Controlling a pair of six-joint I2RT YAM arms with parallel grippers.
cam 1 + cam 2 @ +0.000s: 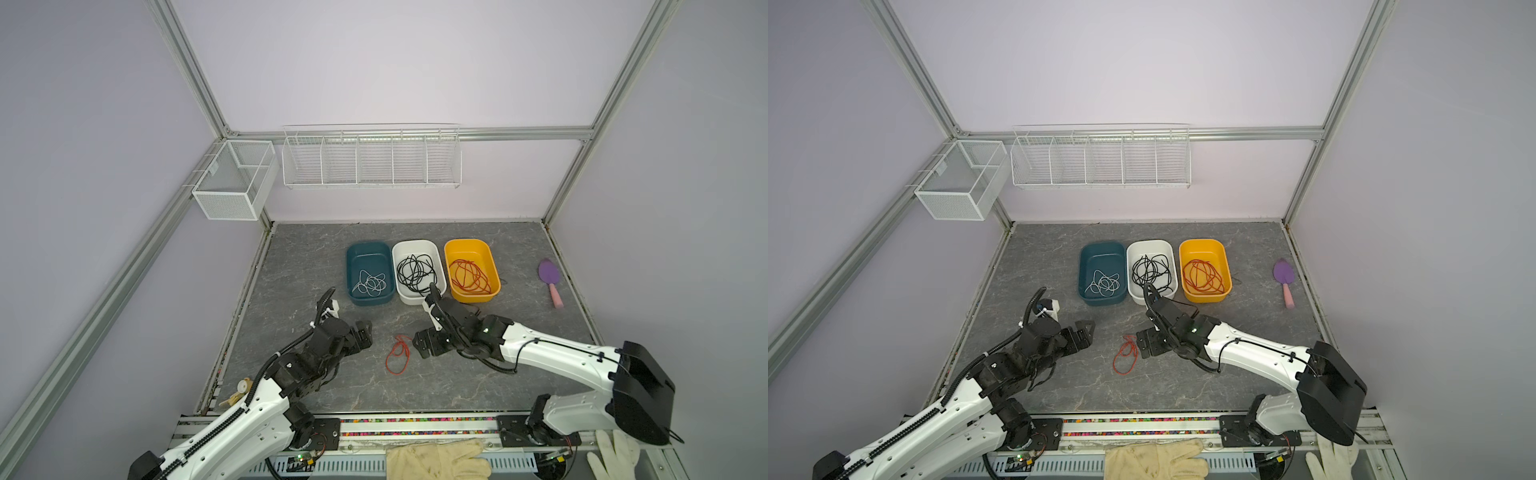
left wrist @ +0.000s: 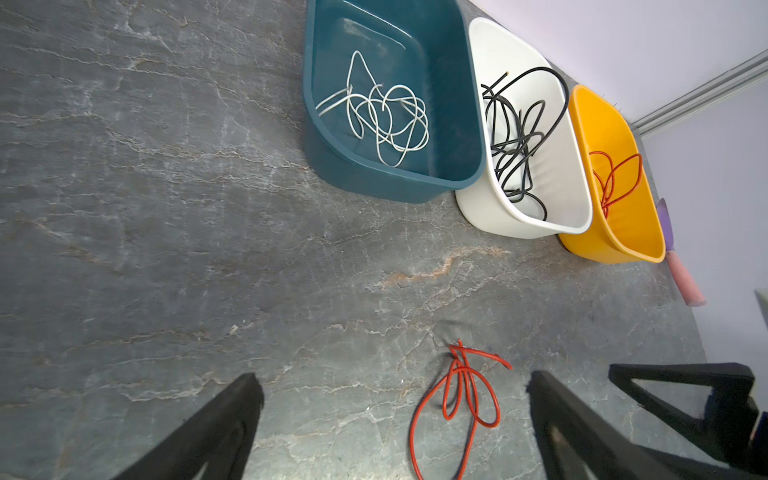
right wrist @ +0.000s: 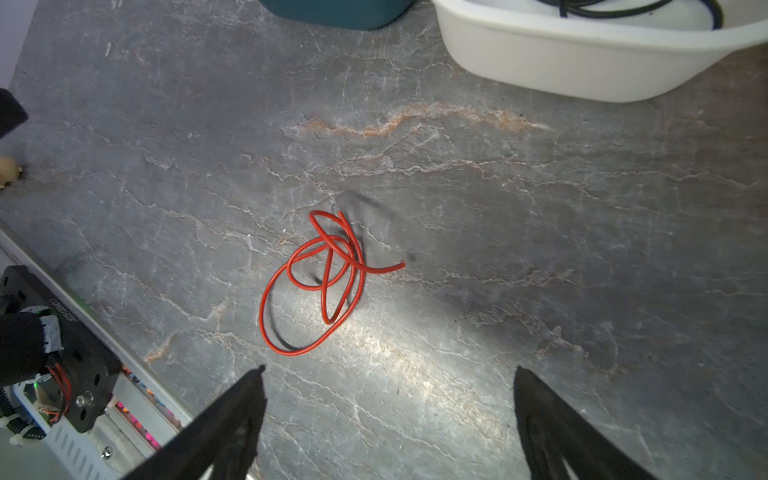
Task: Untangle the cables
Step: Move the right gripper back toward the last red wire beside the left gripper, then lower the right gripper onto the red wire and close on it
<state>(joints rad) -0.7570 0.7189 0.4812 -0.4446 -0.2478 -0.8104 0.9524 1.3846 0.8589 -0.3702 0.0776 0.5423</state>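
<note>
Top views: the sort looks nearly done. Three bins stand in a row at the far middle of the table (image 1: 316, 386), one colour each: white cable (image 1: 370, 284) in the teal bin (image 1: 369, 248), black cable (image 1: 417, 272) in the white bin (image 1: 415, 243), red bundle (image 1: 469, 276) in the yellow bin (image 1: 468, 242). One loose red cable (image 1: 398, 355) lies on the table, near of the bins and well apart from them. The left gripper (image 1: 368, 334) sits just left of it and the right gripper (image 1: 419, 345) just right. Both are low and aimed inward, so you're flanking it and either arm can take an end. Both sets of jaws are wide apart and nothing is held.

Left wrist: the fingers (image 2: 232, 415) are spread with nothing between them. The loose red cable lies just ahead, nearer one finger. It's a few overlapping loops.

Right wrist: the jaws are apart and empty. The cable lies flat ahead of the gap. The loops cross at several spots and two free ends stick out.

My read: those crossings are the last tangle. Pinch a free end with one gripper, hold a loop with the other, pull apart, then drop it in the yellow bin. The wire is thin and flat on the table, so the pinch is easy to miss.
</note>
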